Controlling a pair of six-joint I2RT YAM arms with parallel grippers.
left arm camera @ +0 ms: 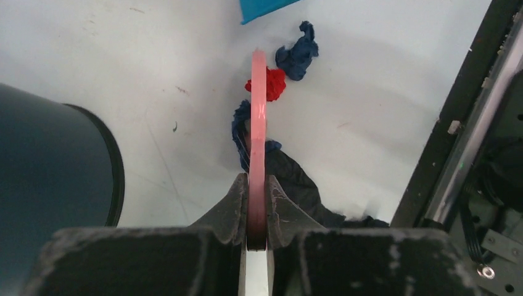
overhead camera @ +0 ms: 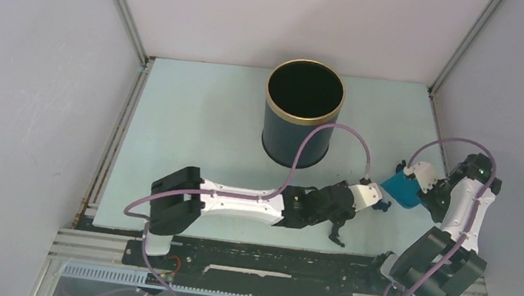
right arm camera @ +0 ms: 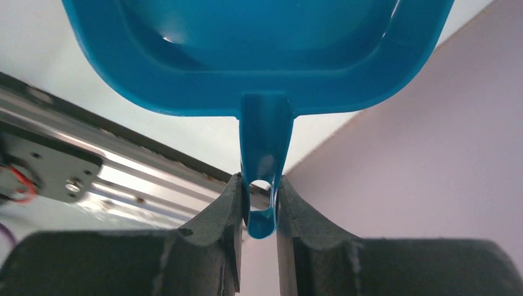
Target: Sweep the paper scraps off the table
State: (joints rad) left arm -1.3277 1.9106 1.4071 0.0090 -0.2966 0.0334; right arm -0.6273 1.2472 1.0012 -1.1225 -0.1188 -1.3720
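Note:
My left gripper [left arm camera: 257, 185] is shut on the thin pink brush [left arm camera: 258, 117], seen edge-on and reaching out over the table [left arm camera: 382, 80]. Paper scraps lie round the brush tip: a red one [left arm camera: 277, 84], a dark blue one [left arm camera: 299, 52] and another blue one [left arm camera: 239, 126] on its left. A dark crumpled mass [left arm camera: 299, 185] sits right of the brush; I cannot tell what it is. Just past the scraps is the blue dustpan [overhead camera: 399, 190], its corner [left arm camera: 265, 7] showing. My right gripper [right arm camera: 262, 206] is shut on the dustpan's handle [right arm camera: 265, 135].
A tall dark bin [overhead camera: 301, 115] with a gold rim stands at the middle back, close on the left in the left wrist view [left arm camera: 55, 179]. The black rail strip [overhead camera: 261, 260] runs along the front edge. Grey walls close in both sides.

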